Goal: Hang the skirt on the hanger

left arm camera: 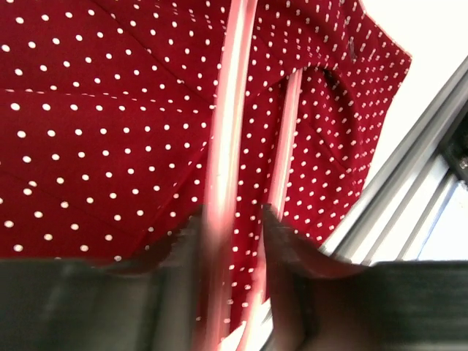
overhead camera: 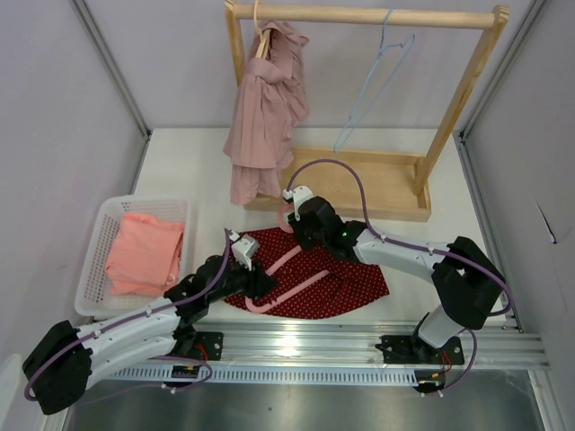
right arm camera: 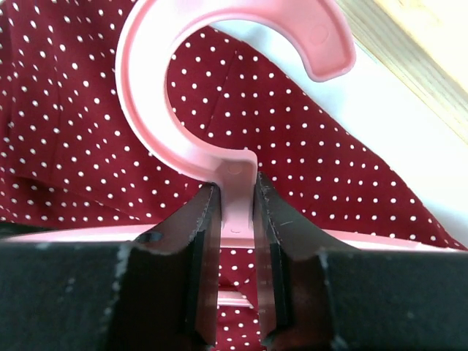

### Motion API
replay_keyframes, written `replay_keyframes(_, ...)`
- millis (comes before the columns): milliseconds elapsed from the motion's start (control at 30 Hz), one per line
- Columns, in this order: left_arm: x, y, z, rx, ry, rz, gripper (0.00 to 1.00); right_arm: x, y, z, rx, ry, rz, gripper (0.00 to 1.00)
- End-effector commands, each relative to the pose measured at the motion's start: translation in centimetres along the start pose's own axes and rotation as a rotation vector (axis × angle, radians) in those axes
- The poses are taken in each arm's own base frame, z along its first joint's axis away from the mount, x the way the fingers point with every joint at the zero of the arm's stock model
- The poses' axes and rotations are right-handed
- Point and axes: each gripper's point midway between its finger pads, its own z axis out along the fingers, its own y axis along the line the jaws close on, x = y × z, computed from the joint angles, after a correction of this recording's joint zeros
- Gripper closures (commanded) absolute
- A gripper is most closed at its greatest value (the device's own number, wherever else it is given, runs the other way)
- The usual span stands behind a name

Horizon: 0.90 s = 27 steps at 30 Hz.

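Holding hanger (right arm camera: 139, 88) at one spot: right end effector (right arm camera: 235, 197) clamped on its neck, left end effector (left arm camera: 232, 219) open around one arm. Skirt (overhead camera: 359, 283) lies flat on bench (overhead camera: 198, 171) before rack (overhead camera: 452, 117), under hanger. Best: hold neck firm, slide free arm into waistband without dragging cloth.

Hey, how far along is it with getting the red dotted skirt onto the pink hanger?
Done: the right pincer grips the pink hanger at its neck under the hook, and the left pincer is open around one of its arms. In hand: the hanger lies on top of the skirt, which is spread on the table. Left: the skirt is not hung on it yet, so the main step remains.
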Motion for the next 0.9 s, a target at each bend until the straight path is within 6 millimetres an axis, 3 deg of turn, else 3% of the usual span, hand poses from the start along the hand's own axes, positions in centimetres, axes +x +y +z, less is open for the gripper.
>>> replay_keyframes(0, -4.0, -0.9, -0.1, -0.01, -0.098, 0.003, 0.52, -3.0, 0.2, 0.0, 0.019, -0.107, 0.08, 0.93)
replay_keyframes(100, -5.3, -0.4, -0.1, -0.067, -0.117, -0.002, 0.44, -3.5, 0.0, -0.1, 0.032, -0.124, 0.1, 0.97)
replay_keyframes(233, -7.1, -0.3, -0.3, -0.114, -0.148, -0.042, 0.43, -3.9, -0.5, -0.1, 0.068, -0.139, 0.127, 1.0)
replay_keyframes(367, -7.2, -1.0, -0.7, -0.116, -0.127, -0.046, 0.45, -3.2, -1.1, 0.2, 0.117, -0.137, 0.129, 1.0)
replay_keyframes(500, -6.5, -1.8, -0.9, -0.117, -0.108, -0.035, 0.47, -3.5, -1.1, 0.6, 0.146, -0.173, 0.162, 1.0)
replay_keyframes(667, -4.7, -1.8, -1.0, -0.161, -0.062, -0.014, 0.47, -2.7, -0.9, 1.3, 0.179, -0.169, 0.175, 1.0)
replay_keyframes(867, -4.0, -3.4, -0.3, -0.173, -0.023, 0.075, 0.46, -1.8, -0.5, 2.0, 0.214, -0.186, 0.207, 1.0)
